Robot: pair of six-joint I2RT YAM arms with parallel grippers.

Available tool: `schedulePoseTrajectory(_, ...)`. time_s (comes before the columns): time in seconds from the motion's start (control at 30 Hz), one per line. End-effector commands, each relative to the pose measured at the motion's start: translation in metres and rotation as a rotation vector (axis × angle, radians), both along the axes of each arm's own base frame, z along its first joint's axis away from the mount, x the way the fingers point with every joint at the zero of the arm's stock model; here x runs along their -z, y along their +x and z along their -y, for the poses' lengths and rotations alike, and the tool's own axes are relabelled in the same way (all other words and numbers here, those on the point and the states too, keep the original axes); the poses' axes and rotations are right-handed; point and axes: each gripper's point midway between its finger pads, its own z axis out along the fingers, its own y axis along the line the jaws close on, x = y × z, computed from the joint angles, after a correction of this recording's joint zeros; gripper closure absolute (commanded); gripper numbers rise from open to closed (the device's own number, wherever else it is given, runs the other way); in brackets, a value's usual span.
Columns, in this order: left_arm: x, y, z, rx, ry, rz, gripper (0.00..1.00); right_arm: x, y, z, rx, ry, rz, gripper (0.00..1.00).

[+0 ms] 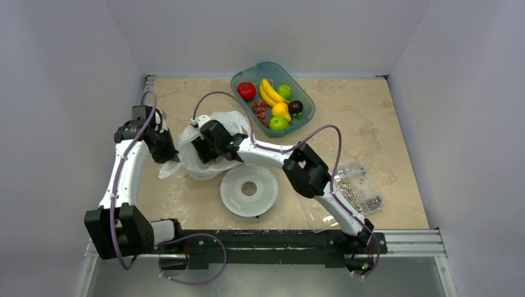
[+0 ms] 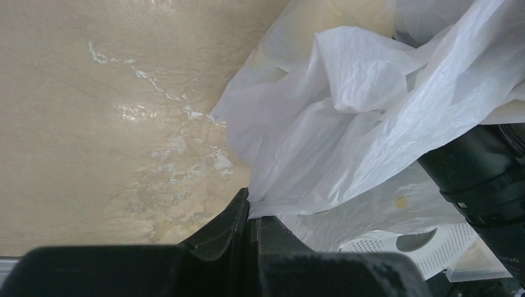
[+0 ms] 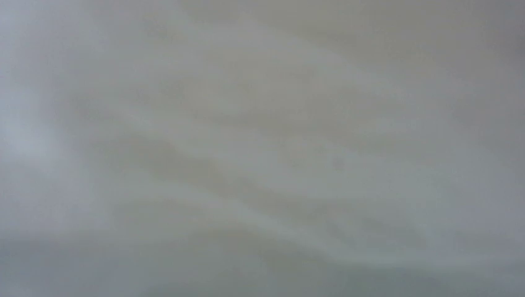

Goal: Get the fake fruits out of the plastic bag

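The plastic bag lies crumpled on the tan table, white and crinkly, with both arms at it. On the bag's left edge the left gripper is clenched on a fold of the film; from its wrist view the dark fingers meet with the white plastic pinched between them. The right gripper is pushed into the bag from the right side, and its own camera gives only blurred white film, so I cannot tell how its jaws stand. The fake fruits sit beyond the bag to its right, in a teal basket, together with a banana bunch. Just on the near side of the bag lies a white perforated disc. Well to the bag's right sits a clear compartment box of screws.
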Motion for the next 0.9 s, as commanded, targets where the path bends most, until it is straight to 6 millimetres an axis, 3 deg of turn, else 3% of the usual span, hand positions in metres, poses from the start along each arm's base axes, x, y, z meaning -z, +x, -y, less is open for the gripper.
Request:
schedulePoseTrajectory(0.0,-0.002,0.008,-0.009,0.017,0.096,0.071,1.0,-0.021,0.008,0.016,0.042,-0.014,0.047,0.5)
schedulePoseTrajectory(0.17,0.02,0.005,0.011,0.114,0.074,0.047,1.0,-0.023,0.005,0.009,0.015,0.031,0.052,0.22)
schedulePoseTrajectory(0.33,0.041,-0.007,0.026,0.203,0.114,-0.04,1.0,-0.029,0.007,0.007,-0.005,0.09,0.116,0.05)
schedulePoseTrajectory(0.47,0.039,-0.006,0.026,0.198,0.122,-0.025,1.0,-0.027,0.016,0.01,0.026,0.112,0.18,0.04)
schedulePoseTrajectory(0.67,0.037,-0.006,0.023,0.189,0.139,-0.021,1.0,-0.03,0.022,0.011,0.057,0.152,0.28,0.16)
schedulePoseTrajectory(0.87,0.033,-0.005,0.021,0.183,0.149,0.002,1.0,-0.038,0.016,0.007,0.016,0.208,0.371,0.11)
